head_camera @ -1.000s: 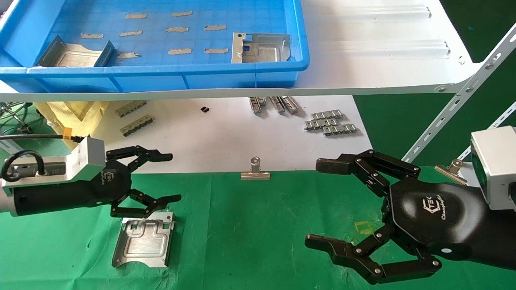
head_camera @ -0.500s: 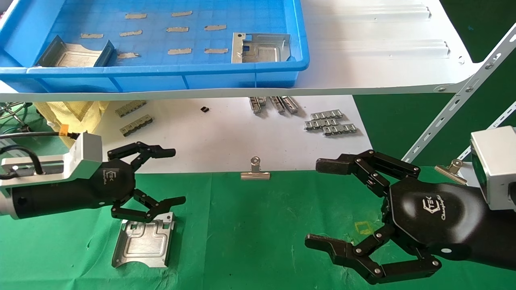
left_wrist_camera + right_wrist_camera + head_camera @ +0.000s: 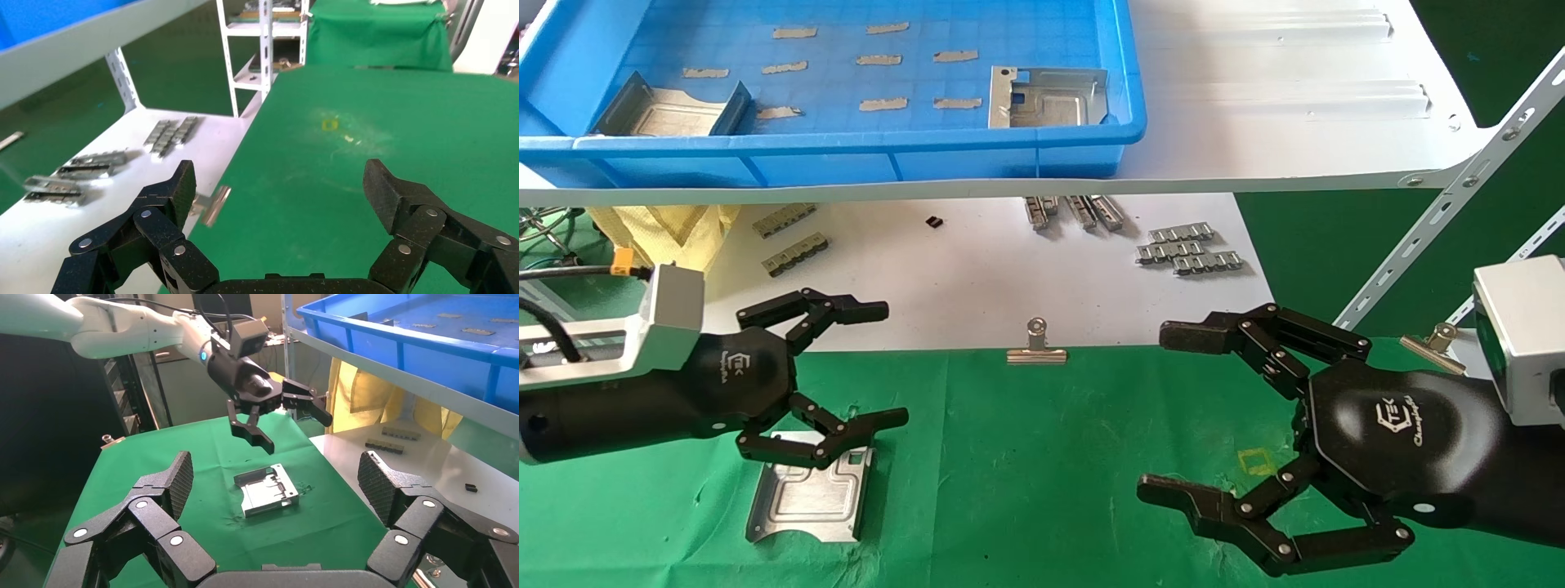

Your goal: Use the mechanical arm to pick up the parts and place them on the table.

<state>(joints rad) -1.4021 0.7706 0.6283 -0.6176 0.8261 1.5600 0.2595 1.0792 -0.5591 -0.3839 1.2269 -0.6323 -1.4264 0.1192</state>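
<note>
Below the open left end effector point(image 3: 891, 363) lies 1 part point(image 3: 811, 487).

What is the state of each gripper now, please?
Left gripper: open, holding nothing, raised above the part on the table.
Right gripper: open, holding nothing, over the table.

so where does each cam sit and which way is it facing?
Head: on the robot's head, looking forward and down at the green table; left gripper and right gripper show, both open.
Left wrist: behind the left gripper, facing across the table.
Right wrist: behind the right gripper, facing the left gripper raised above the part.
Shared: head and right wrist both show that part and the blue tray.
</note>
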